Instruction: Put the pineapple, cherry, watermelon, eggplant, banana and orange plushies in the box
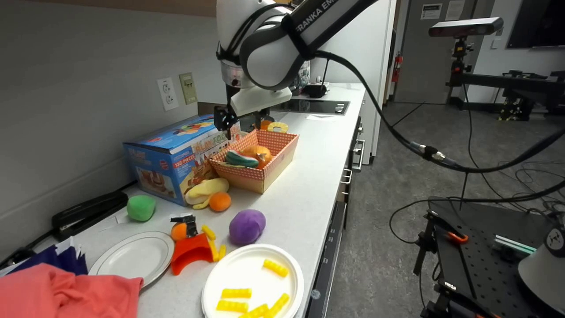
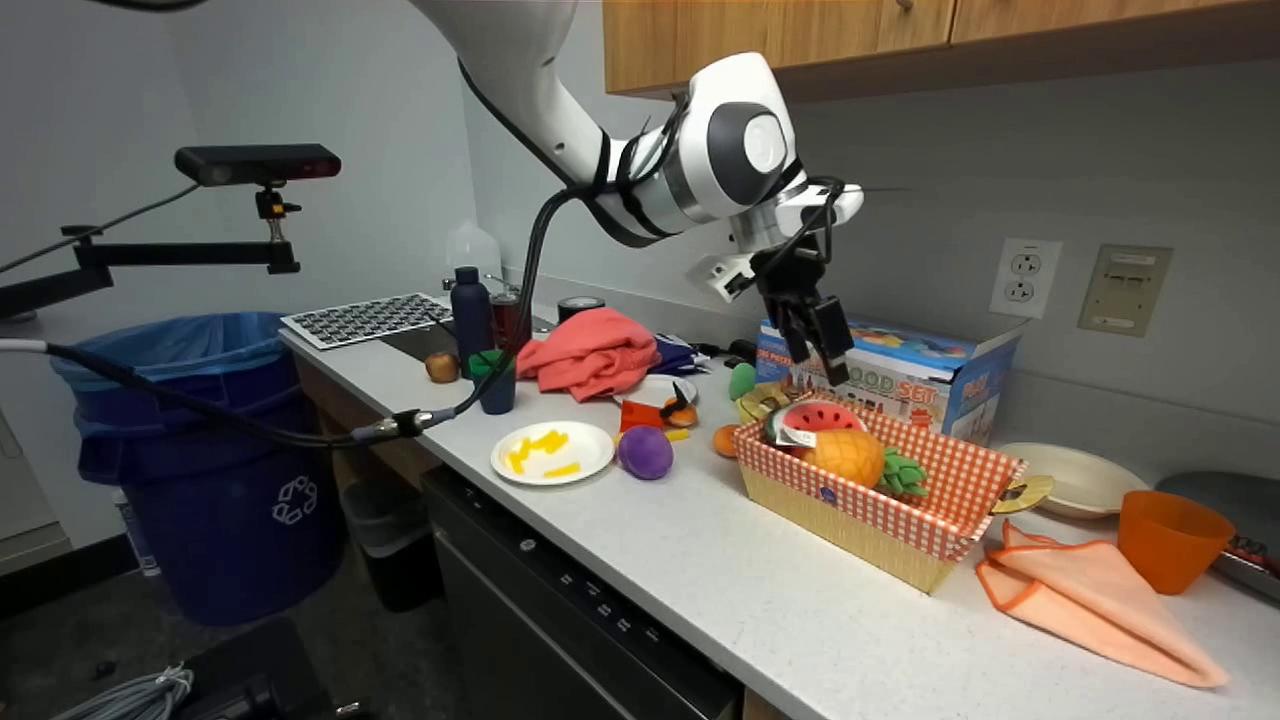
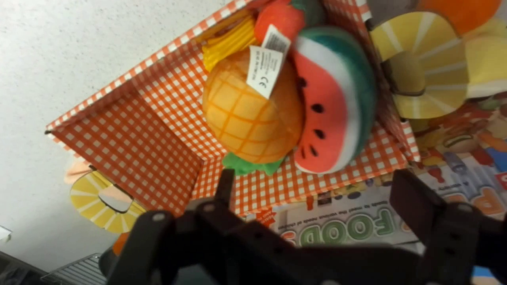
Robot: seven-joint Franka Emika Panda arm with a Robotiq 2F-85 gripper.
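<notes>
The checked red-and-white box [image 2: 840, 530] stands on the counter. Inside it, in the wrist view, lie the pineapple [image 3: 253, 118] and, against it, the watermelon [image 3: 336, 103]. Near a white tag there is a round red plush, apparently the cherry [image 3: 277, 21], hidden in both exterior views. Above the box my gripper [image 2: 815, 355] hangs open, its jaws wide apart with nothing between them. Outside, the banana [image 1: 206, 191] leans by the blue carton with the orange [image 1: 220, 201] touching or close to it. The eggplant [image 1: 247, 226] sits farther out on the counter.
Right behind the box stands the blue printed carton [image 1: 176, 154]. A plate [image 1: 254, 304] with several yellow fries is near the counter edge. A green ball [image 1: 141, 207] lies by the wall. Past the box are a peach napkin [image 2: 1100, 600] and an orange cup [image 2: 1175, 540].
</notes>
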